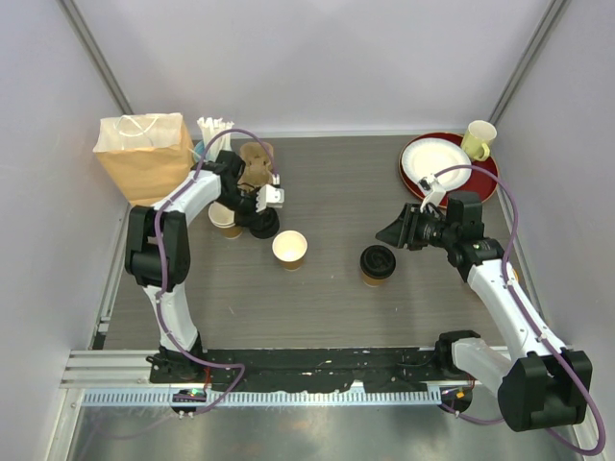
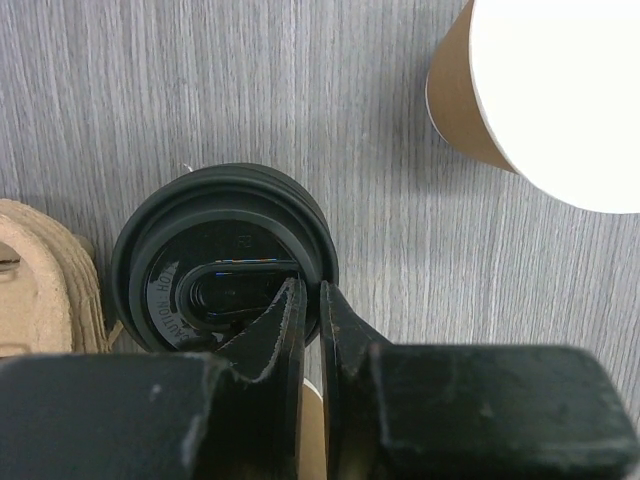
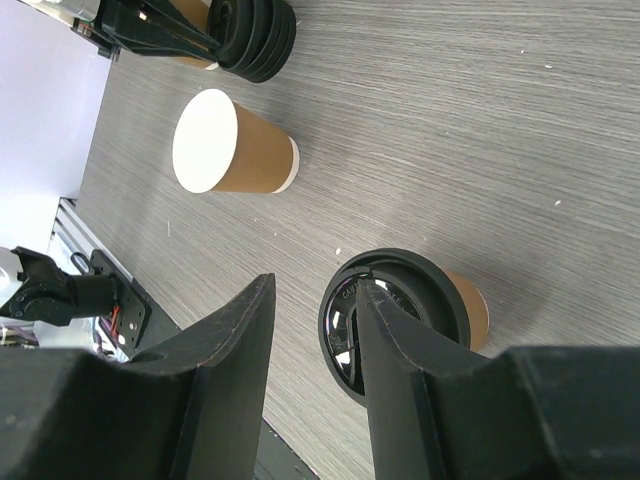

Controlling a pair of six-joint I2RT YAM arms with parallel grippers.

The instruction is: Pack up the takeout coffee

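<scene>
Your one finished coffee is the lidded cup (image 1: 377, 261): black lid on, standing on the table (image 1: 336, 182) just beyond the tips of the right gripper (image 3: 315, 290). That gripper's fingers are partly open and hold nothing. From its wrist view the cup sits just ahead of the right-hand finger, not between the two.

The open cup (image 1: 289, 248) has no lid. It stands between your two grippers, near the left one and off to the side of its fingers.

The left gripper (image 2: 312, 290) is drawn in to a narrow slit over the stack of black lids (image 2: 225, 250). The fingertips sit at the raised rim of the top lid, so it looks pinched there. You cannot see from these views whether the stack is lifted.

A second bare cup (image 1: 225, 219) stands under the left wrist, right beside the stack. The pulp cup carrier (image 1: 256, 158) is just past the left gripper. The brown paper bag (image 1: 144, 158) stands further out on that side.

You are early on, by my reading: one cup capped, at least one still to cap, and nothing yet in the carrier or the bag. All the packing itself is left.
</scene>
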